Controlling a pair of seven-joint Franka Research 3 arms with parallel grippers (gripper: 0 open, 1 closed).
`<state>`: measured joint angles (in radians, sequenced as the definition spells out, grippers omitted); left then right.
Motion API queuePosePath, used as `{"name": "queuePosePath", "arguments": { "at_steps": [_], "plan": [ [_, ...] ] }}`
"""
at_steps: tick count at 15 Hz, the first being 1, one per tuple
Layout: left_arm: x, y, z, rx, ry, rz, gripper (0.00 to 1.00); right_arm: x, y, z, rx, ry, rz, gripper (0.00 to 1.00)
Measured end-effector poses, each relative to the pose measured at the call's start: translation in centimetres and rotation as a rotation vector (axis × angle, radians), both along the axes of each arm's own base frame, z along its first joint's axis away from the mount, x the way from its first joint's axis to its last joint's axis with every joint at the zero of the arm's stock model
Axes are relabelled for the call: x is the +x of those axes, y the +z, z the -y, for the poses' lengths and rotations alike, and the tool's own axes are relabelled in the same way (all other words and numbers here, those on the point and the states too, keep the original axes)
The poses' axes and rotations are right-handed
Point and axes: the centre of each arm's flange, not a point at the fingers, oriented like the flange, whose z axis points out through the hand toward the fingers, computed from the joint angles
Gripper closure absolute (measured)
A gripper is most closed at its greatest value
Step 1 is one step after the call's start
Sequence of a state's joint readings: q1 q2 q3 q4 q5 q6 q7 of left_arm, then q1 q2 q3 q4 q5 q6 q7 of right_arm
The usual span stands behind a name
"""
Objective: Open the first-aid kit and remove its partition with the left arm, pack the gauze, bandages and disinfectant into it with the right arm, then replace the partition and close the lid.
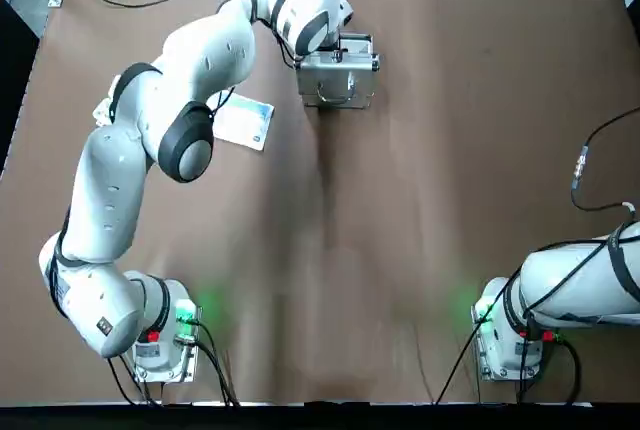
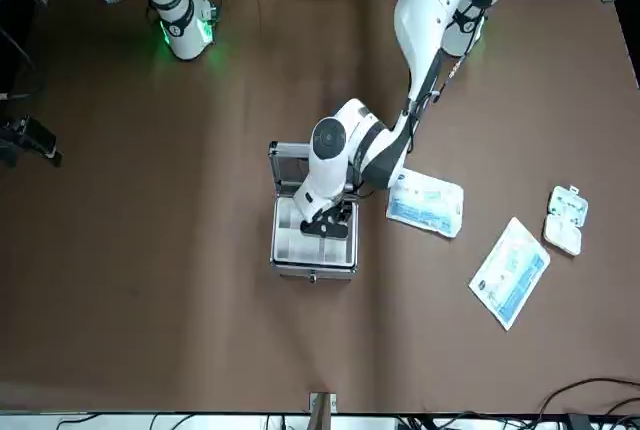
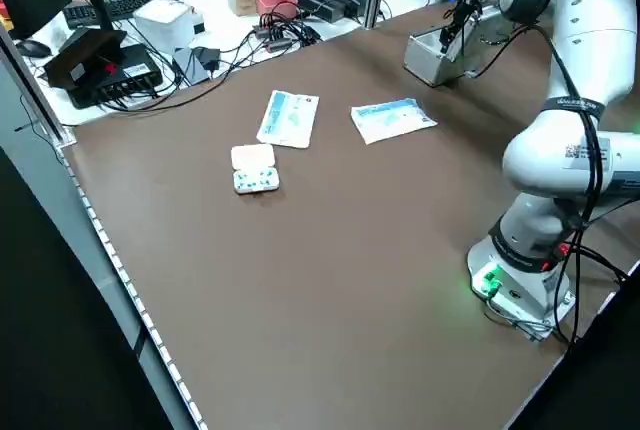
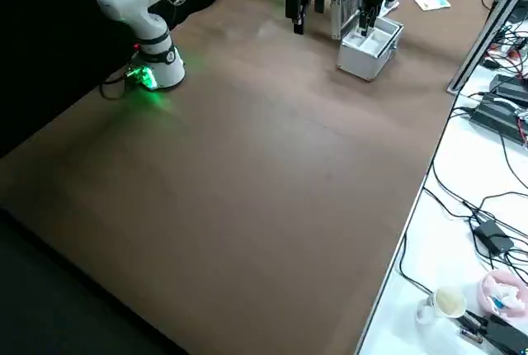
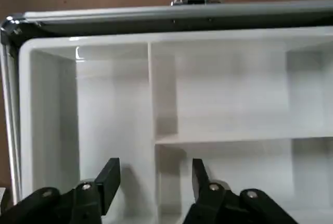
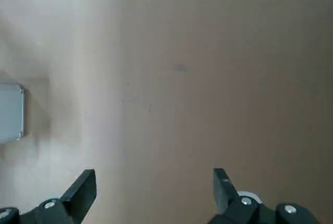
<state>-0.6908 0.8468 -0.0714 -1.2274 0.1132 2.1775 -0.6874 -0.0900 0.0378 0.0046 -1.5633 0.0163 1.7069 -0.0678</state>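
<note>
Two arms on the brown table. White-and-grey left arm is stretched to the far side; its black two-finger left gripper sits down inside the open silver metal first-aid case, fingers spread, straddling a divider wall of the cream-white plastic partition tray. Can't tell if the pads touch that wall. Tray is seated in the case, lid upright on the robot's side.

White-and-grey right arm is folded near its base; right gripper hangs over bare table, fingers wide apart, holding nothing.

Left of the case: white-and-blue soft packet nearest, then long flat white packet, then small white pill box farthest out.
</note>
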Motion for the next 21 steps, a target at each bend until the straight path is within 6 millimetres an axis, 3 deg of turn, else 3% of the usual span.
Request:
{"name": "queuePosePath", "arguments": {
  "at_steps": [4, 10, 13, 17, 19, 21],
  "plan": [
    [0.0, 1.8, -0.1, 0.004, 0.003, -0.001, 0.27, 0.0, 0.0, 0.0, 0.0, 0.0, 0.0, 0.01],
    [-0.2, 5.8, -0.5, 0.014, 0.008, -0.003, 0.28, 0.0, 0.0, 0.0, 0.0, 0.0, 0.0, 0.01],
    [0.0, 9.3, -1.2, 0.005, 0.02, 0.01, 0.28, 0.0, 0.0, 0.0, 0.0, 0.0, 0.001, 0.01],
    [0.2, 15.5, -4.1, -0.004, 0.067, -0.015, 0.28, 0.0, 0.1, 0.1, 0.0, -0.001, 0.002, 0.01],
    [-0.1, 17.6, -5.1, -0.005, 0.083, -0.046, 0.3, 0.0, 0.1, 0.1, 0.0, -0.001, 0.002, 0.01],
    [-1.1, 19.4, -6.1, 0.017, 0.09, -0.1, 0.48, 0.0, 0.1, 0.1, 0.0, -0.001, 0.003, 0.01]
  ]
}}
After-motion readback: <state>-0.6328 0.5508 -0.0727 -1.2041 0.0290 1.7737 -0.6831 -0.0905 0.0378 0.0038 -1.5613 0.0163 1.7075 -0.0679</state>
